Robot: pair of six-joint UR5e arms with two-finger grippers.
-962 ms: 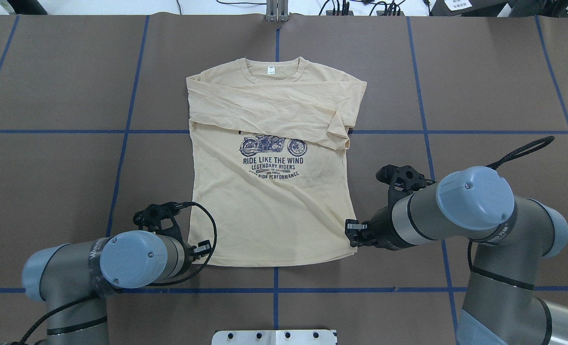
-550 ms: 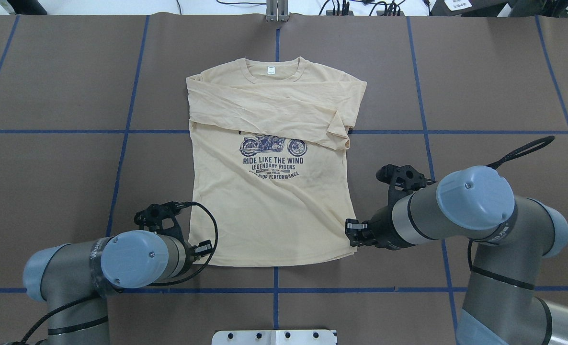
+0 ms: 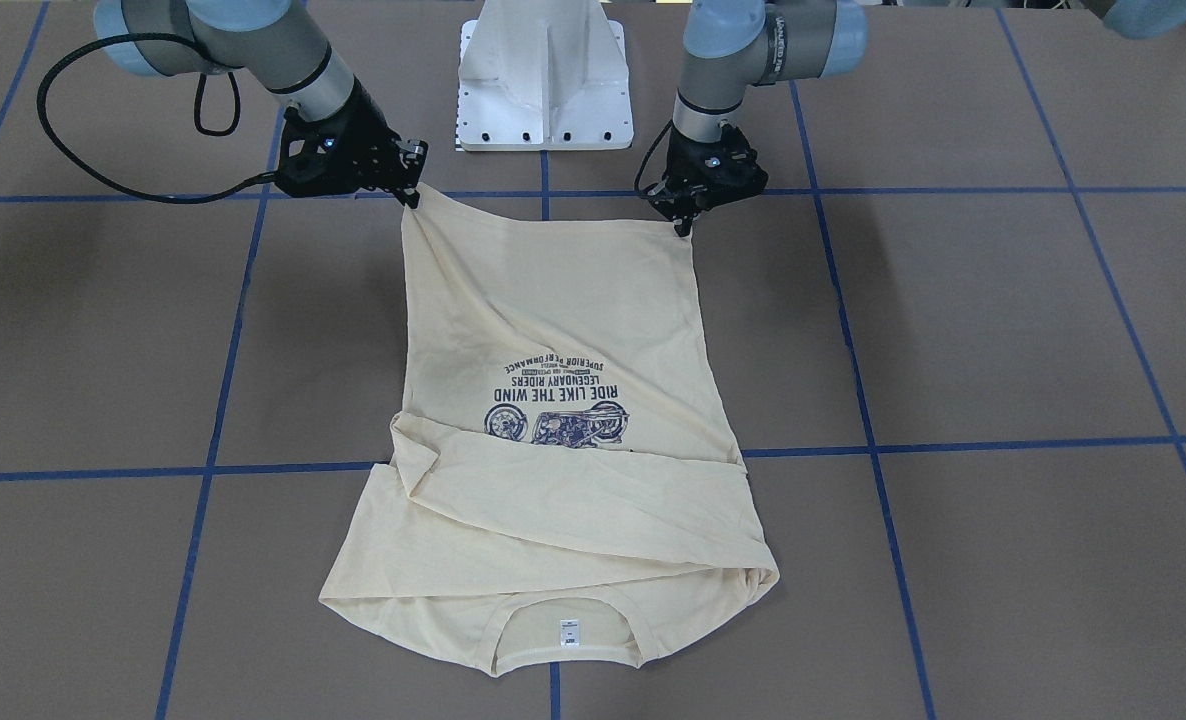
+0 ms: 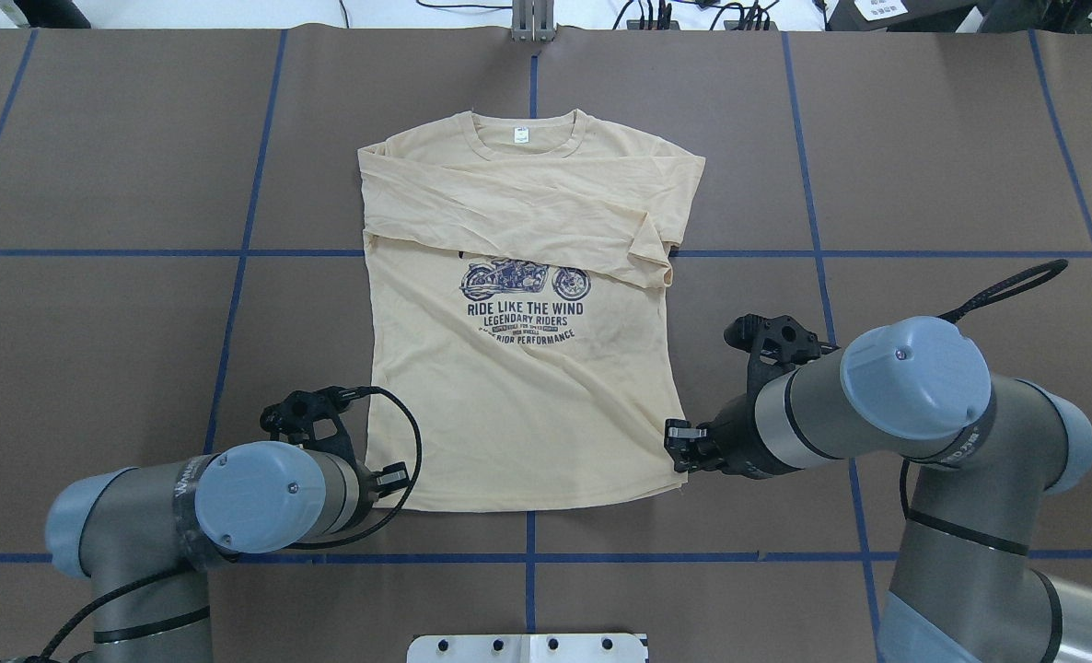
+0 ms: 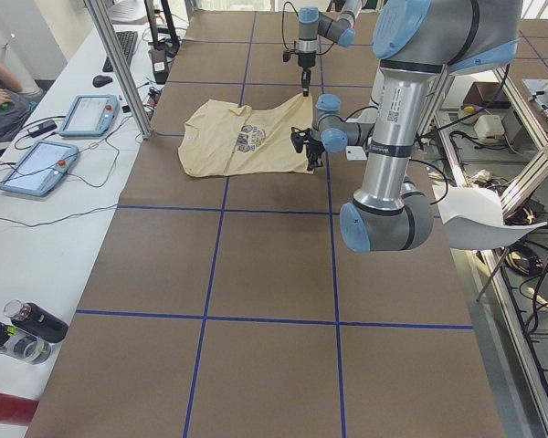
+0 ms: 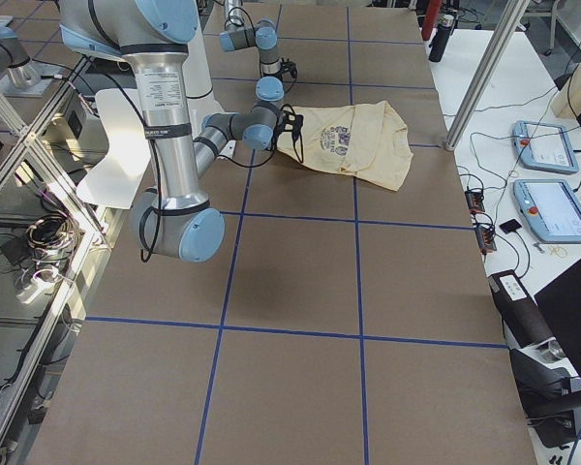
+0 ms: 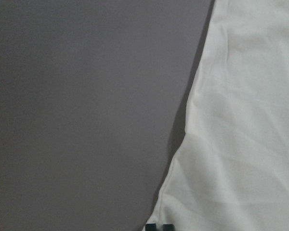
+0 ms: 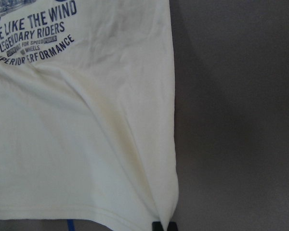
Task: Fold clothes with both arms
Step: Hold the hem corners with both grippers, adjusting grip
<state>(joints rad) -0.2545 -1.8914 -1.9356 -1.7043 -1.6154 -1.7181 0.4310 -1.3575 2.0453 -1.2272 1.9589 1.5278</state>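
Both T-shirt point(image 4: 518, 405) hem corners clamped, left gripper point(image 3: 686, 226), right gripper point(image 3: 412, 194), collar point(image 4: 529, 140) pointing away.

T-shirt point(image 4: 518, 414): pale cream-yellow, plain apart from print. Print point(image 4: 525, 308): navy motorcycle above navy lettering, "RIDE LIKE THE WIND" as largest line. Neck label point(image 4: 519, 135): white. Table point(image 4: 95, 350): matt brown, crossed by blue grid lines point(image 4: 141, 251). Left arm point(image 4: 155, 502), right arm point(image 4: 804, 419): silver-grey tubes, light blue joint caps point(image 4: 914, 378), black cables point(image 4: 1016, 281). Left hand point(image 3: 686, 225), right hand point(image 3: 411, 195): black. Pedestal point(image 3: 545, 75): white.
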